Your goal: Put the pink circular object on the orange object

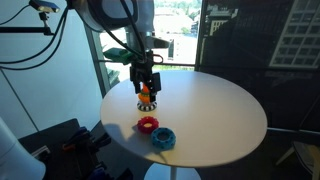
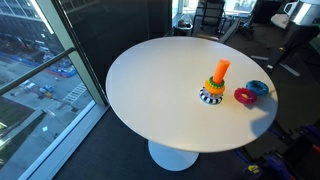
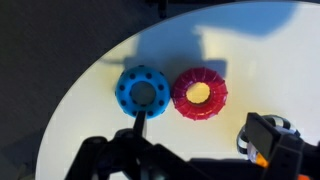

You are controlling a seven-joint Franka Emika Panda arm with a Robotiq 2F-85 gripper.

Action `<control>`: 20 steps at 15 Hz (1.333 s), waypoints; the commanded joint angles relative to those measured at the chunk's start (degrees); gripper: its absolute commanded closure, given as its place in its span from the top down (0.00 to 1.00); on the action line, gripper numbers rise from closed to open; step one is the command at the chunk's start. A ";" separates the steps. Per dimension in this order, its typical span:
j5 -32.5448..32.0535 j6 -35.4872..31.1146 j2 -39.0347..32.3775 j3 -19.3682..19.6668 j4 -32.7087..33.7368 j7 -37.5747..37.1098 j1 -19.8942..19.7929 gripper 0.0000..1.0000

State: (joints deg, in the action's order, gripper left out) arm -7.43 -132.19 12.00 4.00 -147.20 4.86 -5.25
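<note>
Peg apart from pink ring

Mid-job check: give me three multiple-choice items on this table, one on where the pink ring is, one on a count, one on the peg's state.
1. Where is the pink ring?
A. Threaded on the orange peg
B. On the table, beside the blue ring
C. On the floor

2. How many loose rings lie on the table?
A. One
B. Two
C. Four

3. The orange peg is:
A. upright on its base, top bare
B. lying on its side
C. capped by the blue ring

Answers:
1 B: the wrist view shows it flat next to the blue ring.
2 B: only the pink and the blue lie loose.
3 A: it stands upright in both exterior views.
</note>
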 commanded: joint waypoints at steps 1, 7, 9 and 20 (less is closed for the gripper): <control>-0.03 0.08 0.00 0.17 0.05 -0.04 0.19 1.00; 3.40 -3.59 -3.35 0.46 -0.39 2.93 1.23 1.00; 4.18 -5.50 -5.01 0.32 -0.72 3.29 1.63 1.00; 12.89 -18.49 -13.14 -1.28 -3.49 11.18 3.48 1.00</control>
State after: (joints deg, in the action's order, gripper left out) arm 2.51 -147.63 -0.02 3.33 -150.07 12.49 -1.85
